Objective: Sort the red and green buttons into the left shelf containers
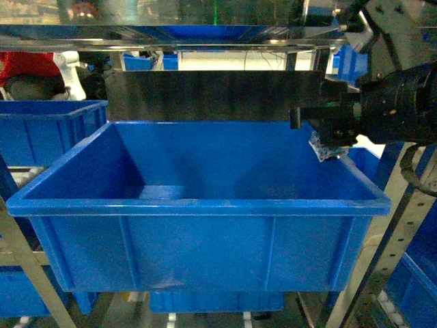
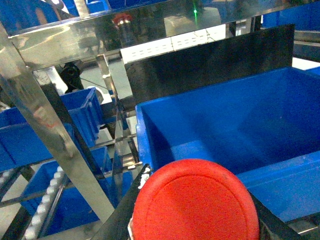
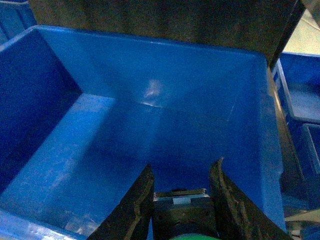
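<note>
Over the bin (image 1: 198, 205), right gripper (image 3: 181, 192) holds a dark body, possibly a green button; early release could miss.

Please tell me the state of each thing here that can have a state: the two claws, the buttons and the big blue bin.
Left claw: shut on the red button.
Red button: held, not in the bin.
Right claw: apparently shut on the green button, over the bin.
Green button: held; only a sliver of green cap shows.
Blue bin: upright, open, no button seen inside.
</note>
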Robot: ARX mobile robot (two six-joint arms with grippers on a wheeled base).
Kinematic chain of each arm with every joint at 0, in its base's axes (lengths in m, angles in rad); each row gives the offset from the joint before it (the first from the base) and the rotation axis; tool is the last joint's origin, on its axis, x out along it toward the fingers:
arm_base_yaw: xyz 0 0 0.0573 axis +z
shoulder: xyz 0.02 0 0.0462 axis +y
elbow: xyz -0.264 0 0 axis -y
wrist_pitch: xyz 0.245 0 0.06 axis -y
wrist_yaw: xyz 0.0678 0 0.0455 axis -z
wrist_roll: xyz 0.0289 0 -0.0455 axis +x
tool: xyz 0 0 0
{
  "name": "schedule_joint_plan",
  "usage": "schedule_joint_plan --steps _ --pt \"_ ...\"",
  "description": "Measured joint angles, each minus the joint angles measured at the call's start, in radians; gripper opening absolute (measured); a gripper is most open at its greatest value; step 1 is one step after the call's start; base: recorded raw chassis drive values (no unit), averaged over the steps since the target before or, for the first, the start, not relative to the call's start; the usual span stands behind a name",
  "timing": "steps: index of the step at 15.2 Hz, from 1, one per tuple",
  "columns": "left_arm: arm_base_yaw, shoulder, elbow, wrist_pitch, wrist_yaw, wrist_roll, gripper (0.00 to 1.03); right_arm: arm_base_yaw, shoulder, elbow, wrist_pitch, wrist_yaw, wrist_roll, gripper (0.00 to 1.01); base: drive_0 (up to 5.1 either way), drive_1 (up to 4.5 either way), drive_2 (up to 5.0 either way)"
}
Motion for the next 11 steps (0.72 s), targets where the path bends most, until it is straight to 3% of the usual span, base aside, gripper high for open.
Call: schedule_joint_plan --steps 4,9,10,11 --pt "0.000 0.000 0.000 0.000 0.000 0.000 0.30 -0.037 0.111 0.098 0.000 0.030 -0.008 0.29 0.0 0.00 0.0" --pt "0.000 0.000 0.000 0.000 0.000 0.000 0.30 -0.071 0.248 0.183 -0.060 0.009 -0.010 0.29 0.0 0.00 0.0" --pt "0.000 0.000 0.000 0.000 0.000 0.000 0.30 -0.076 0.248 0.190 -0.054 0.003 -0.010 0.33 0.0 0.00 0.0" --pt "0.000 0.000 0.000 0.000 0.000 0.000 0.30 -0.082 0.248 0.196 -0.051 0.002 -0.010 0.48 0.0 0.00 0.0"
